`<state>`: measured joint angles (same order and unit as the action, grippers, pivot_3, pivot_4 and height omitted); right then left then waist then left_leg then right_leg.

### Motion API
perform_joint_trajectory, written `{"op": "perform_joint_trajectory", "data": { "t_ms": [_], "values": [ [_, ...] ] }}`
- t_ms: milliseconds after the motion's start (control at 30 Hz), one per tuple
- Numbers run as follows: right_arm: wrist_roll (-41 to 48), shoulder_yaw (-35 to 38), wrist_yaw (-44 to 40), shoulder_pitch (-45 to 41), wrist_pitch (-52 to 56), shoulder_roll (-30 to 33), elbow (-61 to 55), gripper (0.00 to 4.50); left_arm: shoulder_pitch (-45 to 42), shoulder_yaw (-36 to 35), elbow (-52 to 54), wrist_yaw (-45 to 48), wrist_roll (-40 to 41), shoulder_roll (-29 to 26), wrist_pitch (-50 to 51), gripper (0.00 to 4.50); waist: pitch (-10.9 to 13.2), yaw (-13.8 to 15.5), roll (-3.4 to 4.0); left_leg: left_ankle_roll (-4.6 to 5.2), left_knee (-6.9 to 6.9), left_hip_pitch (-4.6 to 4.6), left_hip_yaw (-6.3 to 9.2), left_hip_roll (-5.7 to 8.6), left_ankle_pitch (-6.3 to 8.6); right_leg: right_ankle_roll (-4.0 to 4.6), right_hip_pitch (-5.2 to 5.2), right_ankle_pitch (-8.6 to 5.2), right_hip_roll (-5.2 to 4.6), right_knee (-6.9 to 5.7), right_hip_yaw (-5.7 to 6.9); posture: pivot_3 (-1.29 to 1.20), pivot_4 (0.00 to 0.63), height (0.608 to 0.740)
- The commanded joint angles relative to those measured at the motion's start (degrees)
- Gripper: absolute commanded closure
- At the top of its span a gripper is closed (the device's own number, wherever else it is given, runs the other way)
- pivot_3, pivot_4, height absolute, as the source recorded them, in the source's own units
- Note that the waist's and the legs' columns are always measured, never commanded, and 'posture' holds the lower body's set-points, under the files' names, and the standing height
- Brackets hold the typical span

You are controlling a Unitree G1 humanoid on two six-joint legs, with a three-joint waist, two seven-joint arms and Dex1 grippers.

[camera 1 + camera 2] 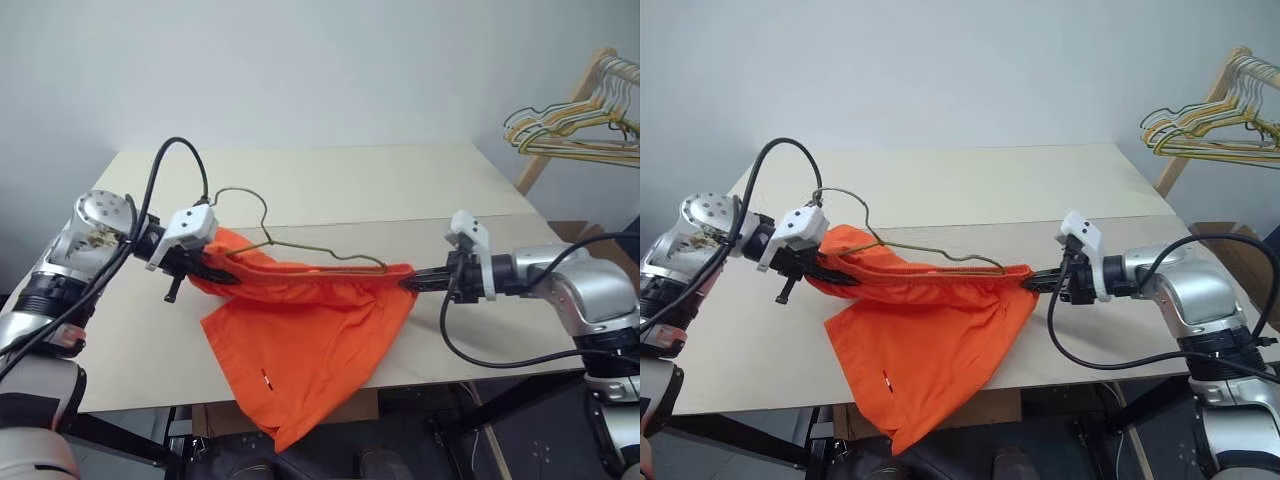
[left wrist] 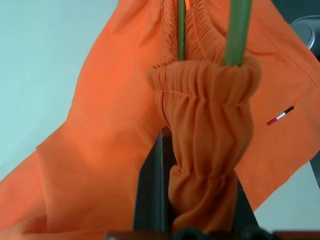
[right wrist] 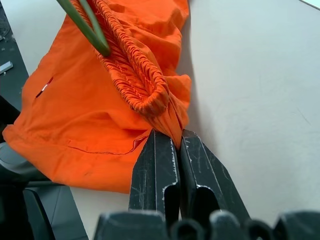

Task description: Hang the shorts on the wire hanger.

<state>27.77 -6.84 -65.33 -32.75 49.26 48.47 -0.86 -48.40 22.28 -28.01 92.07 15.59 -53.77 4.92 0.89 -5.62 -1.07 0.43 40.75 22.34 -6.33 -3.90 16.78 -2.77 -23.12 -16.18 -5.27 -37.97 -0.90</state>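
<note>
From the head view, you have the shorts [image 1: 305,330] stretched over the tabletop [image 1: 400,190], waistband threaded on the wire hanger [image 1: 300,250]. Left wrist view: left pincer [image 2: 200,220] clenched on bunched waistband. Right wrist view: right pincer [image 3: 179,150] pinches the other end. Next, I judge, settle the waistband evenly before you let go.

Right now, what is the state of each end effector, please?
Left end effector: closed on the shorts at one waistband end.
Right end effector: closed on the shorts at the other end.
</note>
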Motion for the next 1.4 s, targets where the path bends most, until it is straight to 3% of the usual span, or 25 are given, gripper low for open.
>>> {"op": "perform_joint_trajectory", "data": {
  "t_ms": [33,533,800,967,1100,1400],
  "values": [
    [-1.79,3.76,1.06,-0.40,0.13,4.73,1.14,4.45,0.31,-1.47,-4.55,-0.68,-5.84,-2.33,-0.44,4.50,0.00,0.00,0.00,0.00,0.00,-0.01,0.00,0.00,0.00,0.00,0.00,0.00,0.00,0.00,0.00,-0.10,0.000,0.740],
    [3.12,6.53,0.52,1.04,-0.92,4.86,-8.86,4.45,1.14,0.60,-5.32,-0.10,-11.70,0.09,-0.56,4.50,0.00,-0.07,0.00,0.00,0.00,0.00,-0.01,0.00,0.00,0.00,-0.01,0.00,0.00,0.00,0.00,-0.12,0.000,0.740],
    [3.74,2.65,3.67,-2.60,0.63,1.70,-14.73,4.45,-1.07,2.50,-8.94,-1.04,-17.10,4.11,-4.32,4.50,0.00,0.02,0.00,0.01,0.01,0.00,-0.02,0.00,0.00,0.00,-0.01,0.00,0.00,-0.01,0.01,-0.12,0.000,0.740],
    [2.27,-1.88,7.84,-3.52,2.41,-0.87,-19.30,4.45,-4.57,0.65,-11.92,-2.15,-16.60,9.47,-2.18,4.50,0.00,0.06,0.00,0.01,0.01,0.05,-0.01,0.00,0.00,0.00,-0.02,0.00,-0.01,0.01,0.03,-0.12,0.000,0.740],
    [0.21,-3.42,9.81,-3.40,3.00,-0.39,-19.05,3.50,-5.77,-0.32,-13.21,-2.28,-16.97,10.95,-2.88,4.50,0.00,-0.07,0.00,0.02,0.02,0.11,-0.01,0.01,0.01,0.00,-0.06,0.00,-0.02,0.04,0.04,-0.13,0.000,0.740],
    [-1.39,-0.50,11.07,-4.43,3.54,1.29,-17.17,0.31,-5.19,-1.96,-12.60,-1.43,-17.33,11.59,-3.33,4.50,0.00,-0.21,0.00,0.02,0.01,0.09,-0.01,0.00,0.01,0.00,-0.06,0.00,-0.02,0.02,0.04,-0.13,0.000,0.740]
  ]
}}
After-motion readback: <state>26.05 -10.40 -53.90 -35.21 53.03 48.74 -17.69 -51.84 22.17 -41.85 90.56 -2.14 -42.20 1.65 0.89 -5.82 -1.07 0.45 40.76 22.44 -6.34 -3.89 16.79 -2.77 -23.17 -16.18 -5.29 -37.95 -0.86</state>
